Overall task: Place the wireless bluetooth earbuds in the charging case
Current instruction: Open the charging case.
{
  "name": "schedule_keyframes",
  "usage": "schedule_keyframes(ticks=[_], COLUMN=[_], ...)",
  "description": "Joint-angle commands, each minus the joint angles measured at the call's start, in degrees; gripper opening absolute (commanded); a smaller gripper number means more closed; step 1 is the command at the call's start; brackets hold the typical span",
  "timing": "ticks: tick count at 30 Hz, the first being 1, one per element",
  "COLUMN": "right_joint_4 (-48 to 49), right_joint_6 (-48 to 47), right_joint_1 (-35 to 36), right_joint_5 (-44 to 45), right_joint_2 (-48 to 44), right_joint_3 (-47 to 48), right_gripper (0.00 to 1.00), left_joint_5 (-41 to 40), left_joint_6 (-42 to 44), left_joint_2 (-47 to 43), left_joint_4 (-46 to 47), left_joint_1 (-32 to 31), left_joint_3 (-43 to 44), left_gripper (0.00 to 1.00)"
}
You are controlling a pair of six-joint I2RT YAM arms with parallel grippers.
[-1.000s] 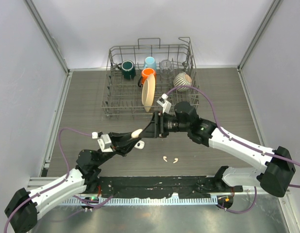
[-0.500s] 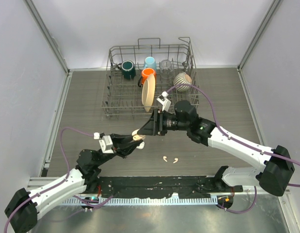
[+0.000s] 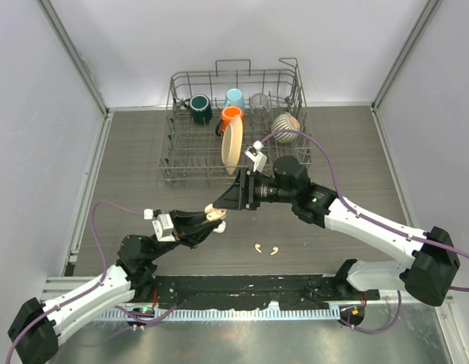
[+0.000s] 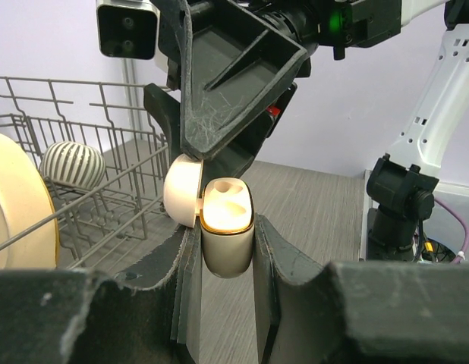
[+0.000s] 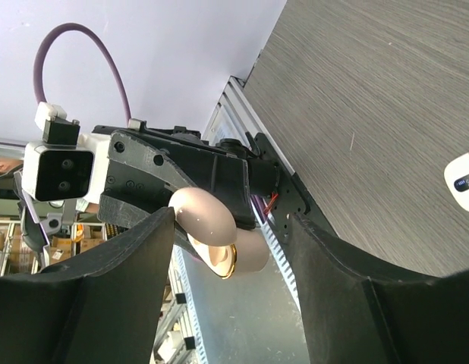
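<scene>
My left gripper [image 3: 209, 218] is shut on the body of a cream charging case [image 4: 227, 241] and holds it upright above the table. The case's gold-rimmed lid [image 4: 181, 192] is hinged open to the left, and the two sockets look empty. My right gripper [image 3: 230, 200] is open, with its fingers on either side of the case's top [image 5: 242, 254]; one finger [image 5: 143, 250] is beside the lid. Two white earbuds [image 3: 257, 246] [image 3: 274, 250] lie on the table in front of both grippers. Neither gripper holds a bud.
A small white object [image 3: 219, 226] lies on the table under the held case; it also shows in the right wrist view [image 5: 464, 174]. A wire dish rack [image 3: 190, 163] at the back holds a cream plate [image 3: 232, 148], mugs and a striped bowl [image 3: 285, 125].
The case's lid has swung open. My right gripper has drawn back a little toward the rack. My left gripper still holds the case in about the same place.
</scene>
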Motion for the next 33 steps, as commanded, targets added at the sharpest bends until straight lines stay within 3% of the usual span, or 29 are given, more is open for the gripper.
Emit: schedule_keyframes(ticks=[1, 14, 33], right_joint_4=[4.81, 3.67, 16.58], right_joint_6=[-0.44, 2.72, 13.61], right_joint_1=[-0.37, -0.37, -0.37], right_joint_5=[-0.22, -3.03, -6.9], right_joint_2=[-2.51, -5.33, -0.33], right_joint_3=[2.53, -1.77, -6.78], right_gripper=[0.68, 0.69, 0.68], left_joint_5=[-1.4, -6.15, -4.49], left_joint_6=[1.38, 1.99, 1.47], left_joint_2=[-1.39, -5.7, -2.72], left_joint_4=[-0.43, -1.41, 0.88], left_joint_1=[-0.23, -0.32, -0.32], left_joint_3=[0.38, -0.94, -0.42], left_gripper=[0.0, 0.0, 0.0])
